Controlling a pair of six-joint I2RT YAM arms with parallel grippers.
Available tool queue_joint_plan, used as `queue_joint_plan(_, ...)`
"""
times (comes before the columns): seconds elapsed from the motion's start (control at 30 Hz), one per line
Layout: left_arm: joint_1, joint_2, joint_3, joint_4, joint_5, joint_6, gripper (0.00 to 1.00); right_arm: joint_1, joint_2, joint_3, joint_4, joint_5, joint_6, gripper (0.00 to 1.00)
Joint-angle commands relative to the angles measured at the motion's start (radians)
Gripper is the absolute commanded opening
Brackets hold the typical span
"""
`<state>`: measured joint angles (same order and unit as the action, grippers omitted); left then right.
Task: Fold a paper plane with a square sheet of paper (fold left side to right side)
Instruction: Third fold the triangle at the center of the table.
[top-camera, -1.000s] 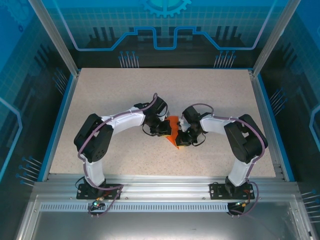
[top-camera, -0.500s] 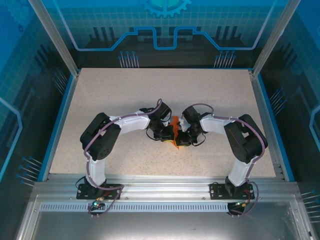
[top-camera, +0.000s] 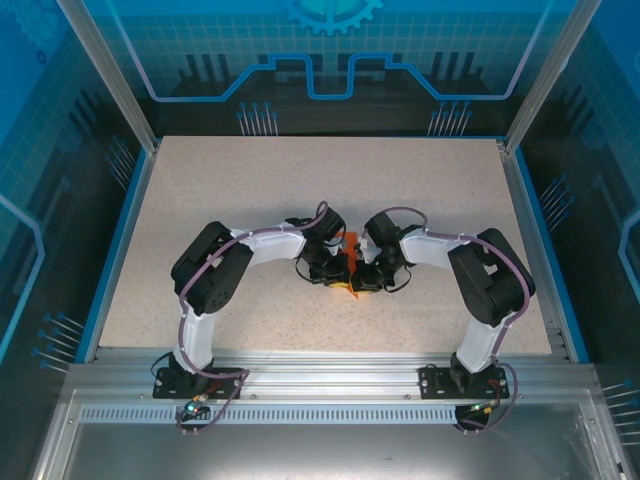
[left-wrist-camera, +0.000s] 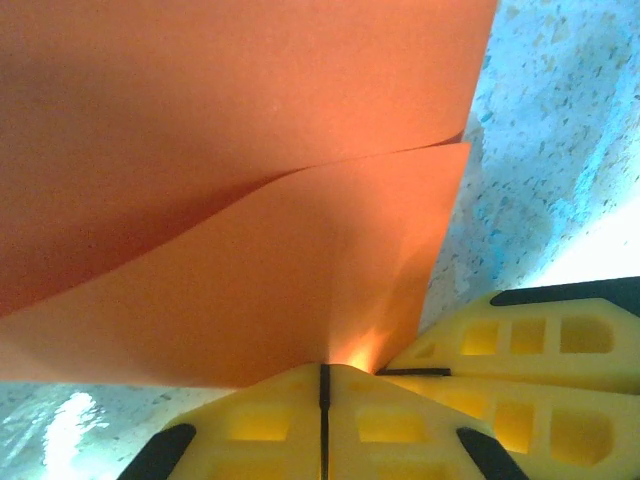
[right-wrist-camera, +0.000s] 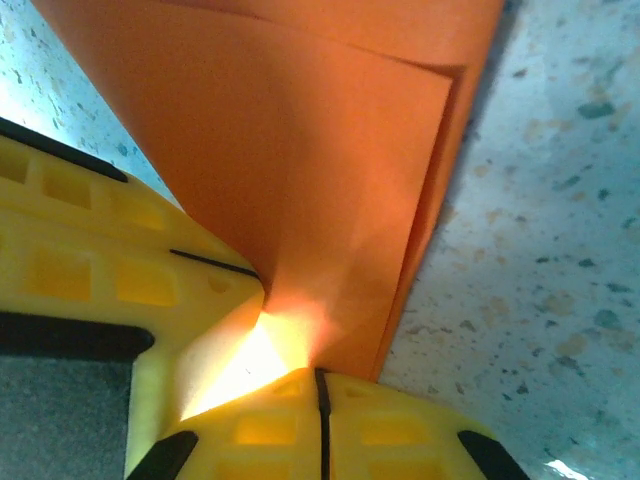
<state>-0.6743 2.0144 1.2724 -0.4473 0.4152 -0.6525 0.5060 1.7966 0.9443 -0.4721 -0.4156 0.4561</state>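
Observation:
The orange-red sheet of paper (top-camera: 349, 240) sits mid-table, mostly hidden between the two gripper heads, which meet over it. My left gripper (top-camera: 336, 268) and right gripper (top-camera: 362, 276) almost touch. In the left wrist view the left gripper (left-wrist-camera: 322, 368) is nearly shut at the paper's (left-wrist-camera: 250, 200) near edge, where two layers overlap. The right gripper (right-wrist-camera: 320, 375) is shut on the paper's (right-wrist-camera: 330, 150) edge, beside a folded double layer. Each wrist view also shows the other gripper's yellow fingers (left-wrist-camera: 520, 340) (right-wrist-camera: 90, 270) close by.
The speckled beige table (top-camera: 250, 190) spreads wide around the arms, bordered by a blue rim (top-camera: 120, 230) and metal frame posts. The aluminium base rail (top-camera: 330, 375) runs along the near edge.
The left arm has swung rightward toward the right gripper, moving over the paper. Less orange shows from above. The right arm has stayed put.

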Motion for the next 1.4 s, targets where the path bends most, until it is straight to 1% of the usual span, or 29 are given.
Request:
queue_joint_plan(0.0, -0.004, 0.026, 0.027, -0.011, -0.022, 0.01, 0.1, 0.031, 0.097, -0.056, -0.079, 0.171, 0.006, 0.08)
queue_joint_plan(0.23, 0.014, 0.044, 0.034, -0.046, -0.076, 0.033, 0.1, 0.031, 0.101, -0.056, -0.087, 0.183, 0.004, 0.07)
queue_joint_plan(0.6, 0.126, 0.064, 0.028, -0.047, -0.088, 0.074, 0.09, 0.031, 0.101, -0.059, -0.1, 0.197, 0.001, 0.07)
queue_joint_plan(0.9, 0.215, 0.085, 0.01, -0.069, -0.12, 0.122, 0.09, 0.03, 0.095, -0.059, -0.106, 0.201, -0.003, 0.08)
queue_joint_plan(1.23, 0.293, 0.045, -0.003, -0.093, -0.139, 0.164, 0.09, 0.031, 0.093, -0.058, -0.105, 0.198, -0.003, 0.08)
queue_joint_plan(1.37, 0.302, 0.011, 0.014, -0.109, -0.151, 0.172, 0.09, 0.031, 0.095, -0.058, -0.102, 0.193, -0.004, 0.08)
